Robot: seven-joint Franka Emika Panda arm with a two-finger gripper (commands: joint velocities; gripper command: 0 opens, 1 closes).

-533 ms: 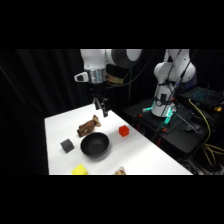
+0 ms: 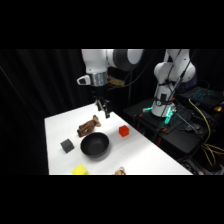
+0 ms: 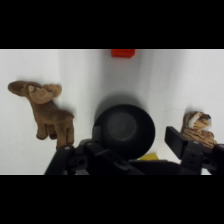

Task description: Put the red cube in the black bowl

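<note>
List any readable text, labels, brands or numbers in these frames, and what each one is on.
None readable in either view.
red cube: plain faces, no marking.
black bowl: plain matte, no label.
dark grey cube and yellow block: no print visible.
brown plush toy and striped plush toy: no tags legible.
arm: any branding too blurred to read.

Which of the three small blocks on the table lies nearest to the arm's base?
The red cube. It sits right of the black bowl, toward the base, while the dark grey cube and yellow block lie on the far side.
</note>
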